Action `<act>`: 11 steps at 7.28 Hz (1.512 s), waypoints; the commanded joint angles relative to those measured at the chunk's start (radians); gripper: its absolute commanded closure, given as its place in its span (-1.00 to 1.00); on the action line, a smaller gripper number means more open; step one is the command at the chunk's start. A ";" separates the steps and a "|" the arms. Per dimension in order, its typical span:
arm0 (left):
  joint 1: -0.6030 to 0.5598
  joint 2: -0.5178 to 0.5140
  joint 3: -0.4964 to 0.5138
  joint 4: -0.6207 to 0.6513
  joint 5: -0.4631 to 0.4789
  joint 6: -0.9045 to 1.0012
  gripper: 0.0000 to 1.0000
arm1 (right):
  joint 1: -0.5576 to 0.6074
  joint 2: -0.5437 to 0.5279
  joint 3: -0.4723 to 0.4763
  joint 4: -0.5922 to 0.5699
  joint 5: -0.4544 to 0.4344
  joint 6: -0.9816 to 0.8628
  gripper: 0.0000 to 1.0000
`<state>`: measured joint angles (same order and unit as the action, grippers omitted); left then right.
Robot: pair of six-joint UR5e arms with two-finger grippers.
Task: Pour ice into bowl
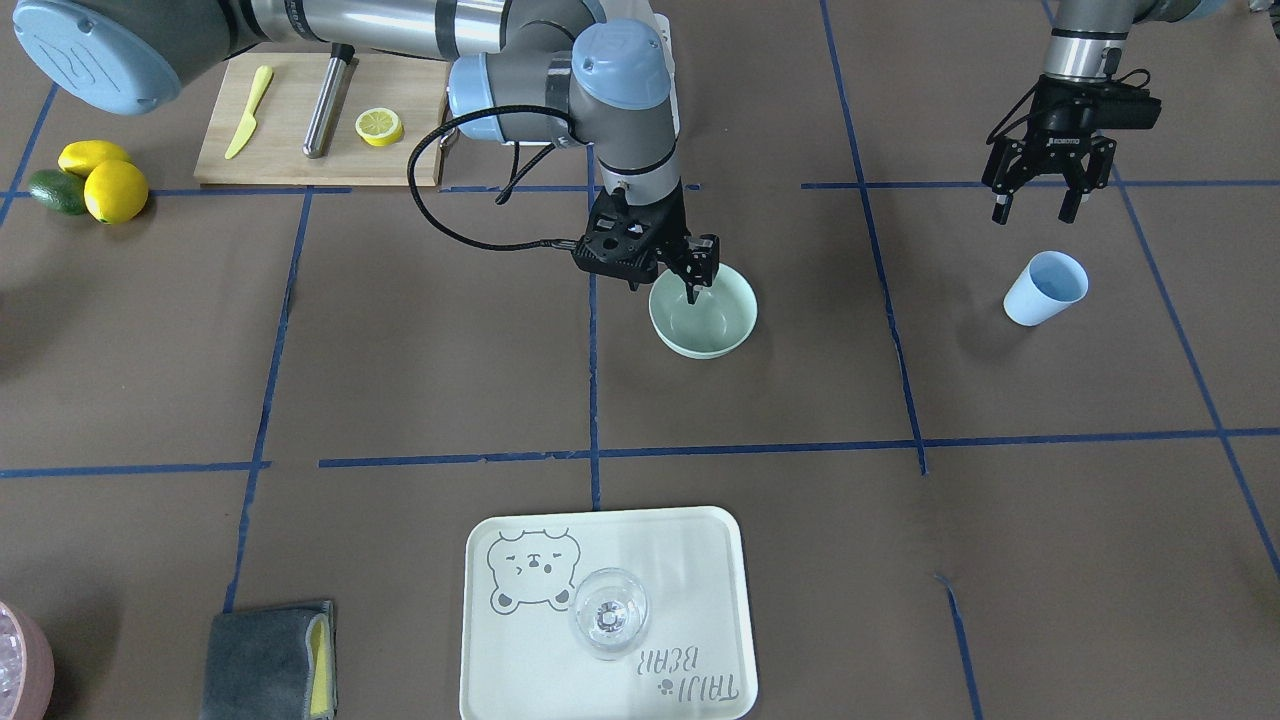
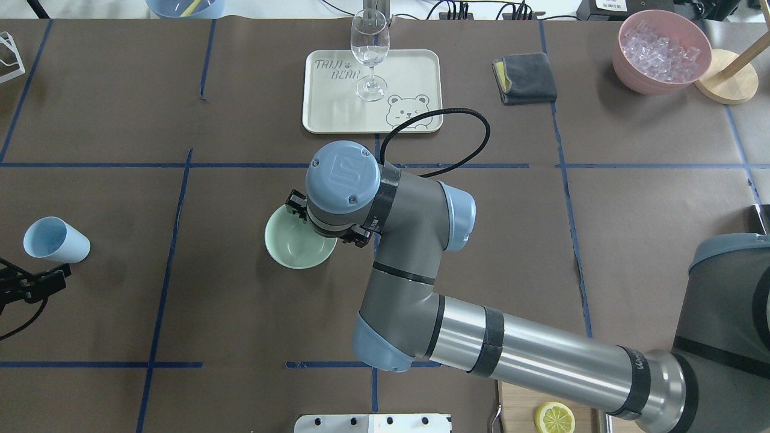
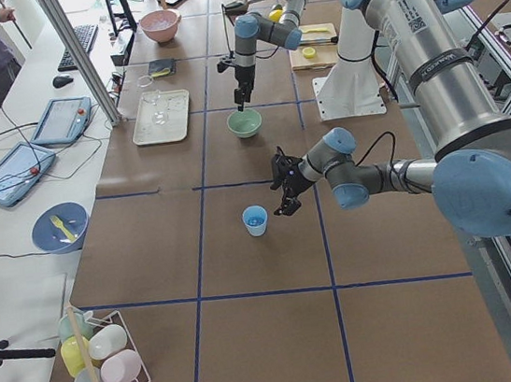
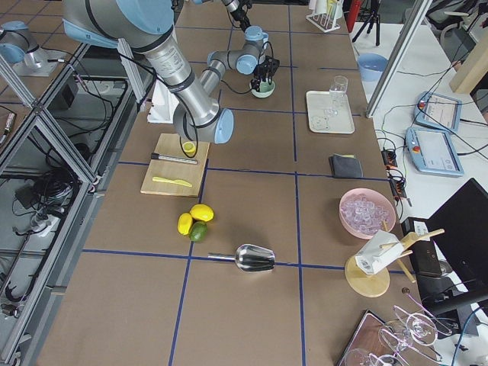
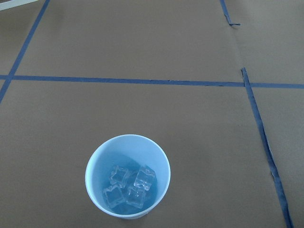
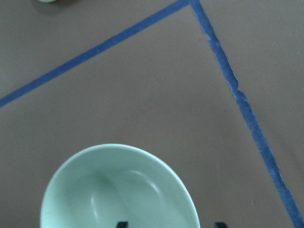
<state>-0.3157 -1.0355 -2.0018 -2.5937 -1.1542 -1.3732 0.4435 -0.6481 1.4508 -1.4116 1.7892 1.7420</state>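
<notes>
The pale mint-green bowl point(image 1: 703, 318) point(image 2: 298, 243) stands empty near the table's middle. My right gripper point(image 1: 697, 280) point(image 6: 170, 224) is down at its rim and open, one fingertip inside the bowl point(image 6: 118, 190) and the other outside. Several ice cubes point(image 5: 128, 187) lie in the light blue cup point(image 5: 127, 175) point(image 1: 1045, 288), which stands upright. My left gripper point(image 1: 1033, 205) hangs open just above and behind that cup, holding nothing. A heap of ice point(image 2: 662, 45) also fills a pink container point(image 2: 628, 75) at the far right corner.
A cream tray point(image 2: 409, 78) carries a wine glass point(image 2: 369, 51). A grey cloth point(image 2: 524, 77) lies beside it. A cutting board point(image 1: 290, 150) holds a knife, a metal rod and a lemon slice; lemons point(image 1: 110, 185) lie nearby. A metal scoop point(image 4: 252, 258) rests on the table.
</notes>
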 commanded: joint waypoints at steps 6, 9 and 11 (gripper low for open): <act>0.158 -0.036 0.179 0.012 0.410 -0.234 -0.96 | 0.196 -0.125 0.321 -0.342 0.161 -0.333 -1.00; 0.158 -0.116 0.242 0.012 0.494 -0.239 -0.97 | 0.207 -0.153 0.329 -0.342 0.159 -0.366 -1.00; 0.158 -0.120 0.244 0.020 0.588 -0.239 -0.96 | 0.207 -0.157 0.330 -0.342 0.159 -0.366 -1.00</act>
<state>-0.1581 -1.1490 -1.7616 -2.5793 -0.6294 -1.6119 0.6496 -0.8015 1.7794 -1.7533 1.9482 1.3771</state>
